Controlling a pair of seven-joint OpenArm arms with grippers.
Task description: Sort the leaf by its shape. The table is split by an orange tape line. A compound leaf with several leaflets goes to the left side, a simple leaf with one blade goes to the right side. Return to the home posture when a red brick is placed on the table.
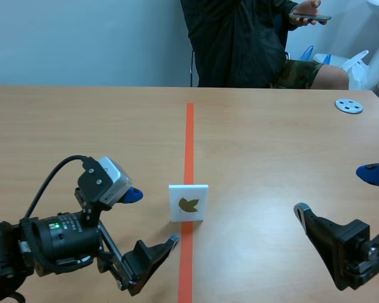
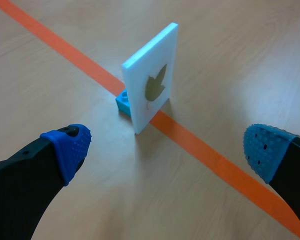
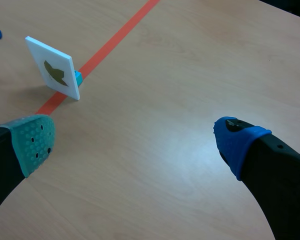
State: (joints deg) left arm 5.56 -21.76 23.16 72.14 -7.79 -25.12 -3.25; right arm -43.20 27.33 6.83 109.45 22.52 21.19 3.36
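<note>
- Leaf card [image 1: 188, 202] stood upright right on the orange tape line [image 1: 189, 139], mid-surface, its printed face turned toward the robot and a small blue base [image 2: 123, 101] touching it from behind.
- Left gripper [image 1: 151, 218] sat just beside the card on the left half, fingers spread wide with nothing between them. In the left wrist view the card lay ahead of the gap, a little toward the left finger, and well short of being between the pads.
- Right gripper [image 1: 336, 192] hung well apart on the right half, fingers also spread and empty. Its wrist view showed the card far ahead, off past the left pad.
- So the left arm was clearly the nearer one.
- The card's thin edge was angled toward the left fingers, so closing across its thickness looked like the natural grip.
- The print read as one lobed blade rather than separate leaflets, though it was small. If so, the card was due on the right side.
</note>
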